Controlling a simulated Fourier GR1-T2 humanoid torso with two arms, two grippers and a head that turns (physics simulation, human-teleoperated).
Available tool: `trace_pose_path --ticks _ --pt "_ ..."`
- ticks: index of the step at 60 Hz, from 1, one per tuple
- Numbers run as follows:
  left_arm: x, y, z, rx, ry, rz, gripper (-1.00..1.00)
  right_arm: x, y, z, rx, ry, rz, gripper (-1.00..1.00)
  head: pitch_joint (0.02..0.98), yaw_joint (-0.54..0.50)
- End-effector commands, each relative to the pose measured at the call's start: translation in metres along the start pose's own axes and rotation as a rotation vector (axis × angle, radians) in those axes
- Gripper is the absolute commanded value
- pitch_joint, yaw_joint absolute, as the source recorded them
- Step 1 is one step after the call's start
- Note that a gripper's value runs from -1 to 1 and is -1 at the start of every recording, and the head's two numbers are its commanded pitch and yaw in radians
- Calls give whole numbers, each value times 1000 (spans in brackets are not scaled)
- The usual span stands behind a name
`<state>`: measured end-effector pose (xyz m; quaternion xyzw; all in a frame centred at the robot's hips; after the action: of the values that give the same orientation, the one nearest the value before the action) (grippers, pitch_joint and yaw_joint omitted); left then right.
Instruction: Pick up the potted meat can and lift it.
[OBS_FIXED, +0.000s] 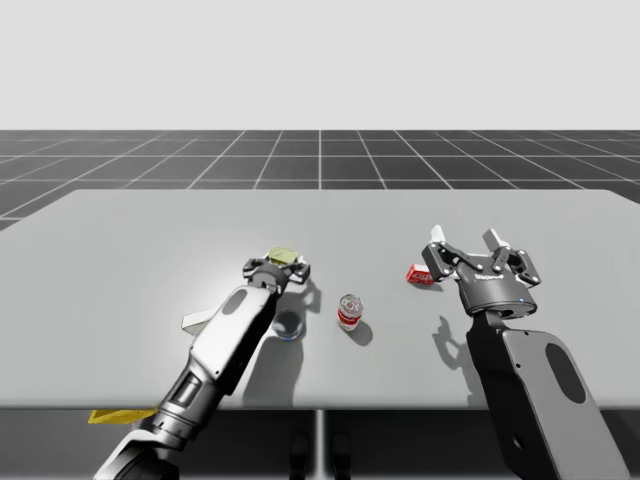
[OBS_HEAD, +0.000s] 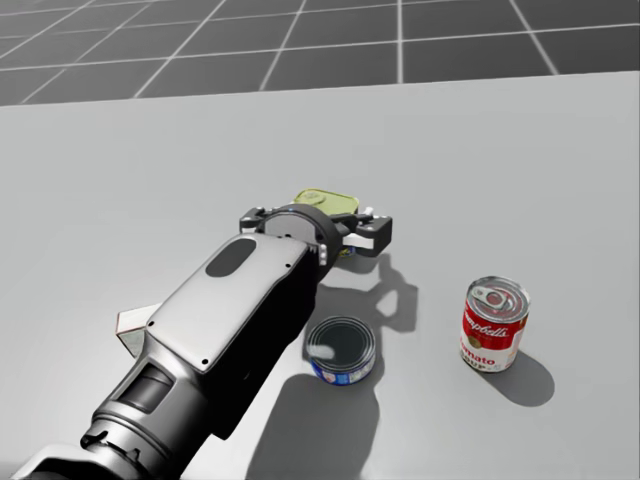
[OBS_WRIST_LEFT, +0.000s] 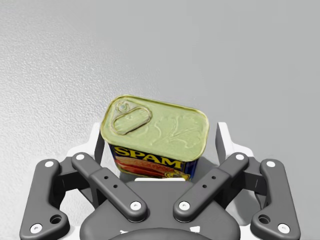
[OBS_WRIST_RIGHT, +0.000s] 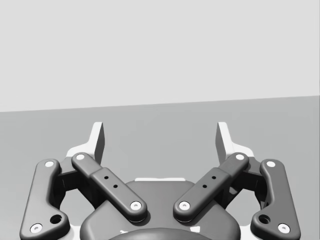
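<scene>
The potted meat can (OBS_WRIST_LEFT: 155, 132), rectangular with a yellow-green lid and a blue and red side, stands upright on the grey table (OBS_FIXED: 130, 250). It lies between the fingers of my left gripper (OBS_WRIST_LEFT: 159, 137), which is open; a gap shows on at least one side of the can. In the high view the can (OBS_FIXED: 285, 257) sits just past my left gripper (OBS_FIXED: 278, 268), left of the table's middle. The head view shows the can (OBS_HEAD: 325, 201) behind the same gripper (OBS_HEAD: 318, 224). My right gripper (OBS_FIXED: 464, 240) hovers open at the right, nothing between its fingers (OBS_WRIST_RIGHT: 97, 137).
A red and white round can (OBS_FIXED: 349, 312) stands near the middle. A flat blue round can (OBS_HEAD: 341, 350) lies beside my left forearm. A small red box (OBS_FIXED: 420, 275) lies by my right gripper. A white box (OBS_FIXED: 195, 320) sits left of my left arm.
</scene>
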<state>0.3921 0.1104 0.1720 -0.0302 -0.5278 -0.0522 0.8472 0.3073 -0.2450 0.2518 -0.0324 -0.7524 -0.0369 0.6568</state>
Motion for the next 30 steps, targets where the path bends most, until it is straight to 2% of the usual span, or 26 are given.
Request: trace_pose_path --ticks 1,3,5,6,7,8,9,14,20,30 --pt "-13 -2 -10 -5 36 -13 -1000 0 0 0 -1 -1 2 -1000 745 168" --pt "-14 -2 -11 -5 39 -16 -1000 0 0 0 -1 -2 3 -1000 745 168" --pt "-15 -2 -11 -5 36 -23 -823 0 0 0 -1 -1 4 -1000 746 168" --pt "-15 -2 -11 -3 35 -26 -557 0 0 0 -1 -1 4 -1000 746 168" --pt "-15 -2 -11 -4 35 -26 247 0 0 0 -1 -1 4 -1000 746 168" --pt "-15 -2 -11 -4 36 -25 247 0 0 0 -1 -1 4 -1000 746 167" --pt "-16 -2 -10 -7 35 -26 896 0 0 0 -1 -2 4 -1000 744 167" --pt "-16 -2 -9 -9 33 -27 1000 0 0 0 -1 -2 7 -1000 741 166" --pt "-17 -4 -6 -13 29 -33 1000 0 0 0 -2 -3 11 -1000 729 166" --pt "-18 -6 -2 -23 25 -40 1000 -1 0 0 -3 -4 11 -1000 631 164"
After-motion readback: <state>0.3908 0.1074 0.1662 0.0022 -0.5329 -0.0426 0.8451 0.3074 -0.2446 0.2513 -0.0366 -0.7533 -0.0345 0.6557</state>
